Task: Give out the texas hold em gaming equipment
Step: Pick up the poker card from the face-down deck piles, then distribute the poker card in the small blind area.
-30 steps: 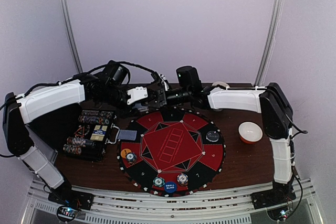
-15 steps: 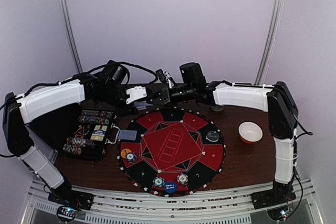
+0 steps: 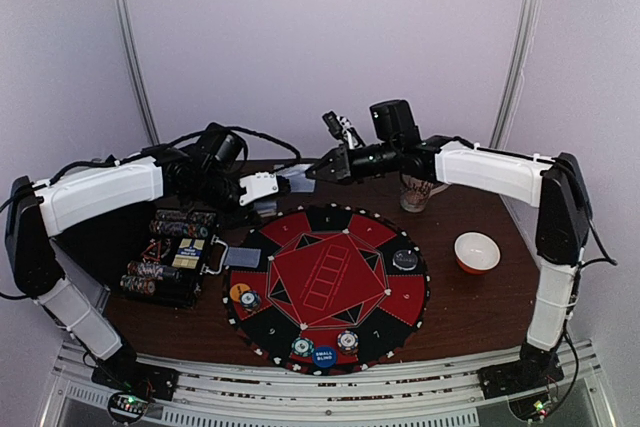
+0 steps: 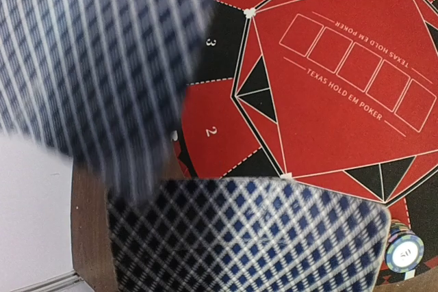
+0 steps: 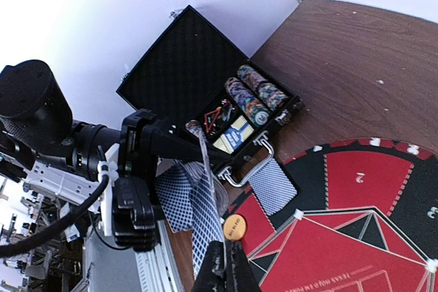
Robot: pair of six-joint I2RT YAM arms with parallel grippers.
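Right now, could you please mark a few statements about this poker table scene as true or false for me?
1. The small orange-rimmed white bowl sits on the brown wooden table, off the round red and black poker mat. True.
2. The black chip case is closed. False: its lid is open, showing rows of chips.
3. The right gripper is open and empty. False: it is shut on a blue check-backed playing card.
4. The left gripper holds several check-backed cards. True.
5. The white patterned mug stands on the mat. False: it stands on the table behind the mat.
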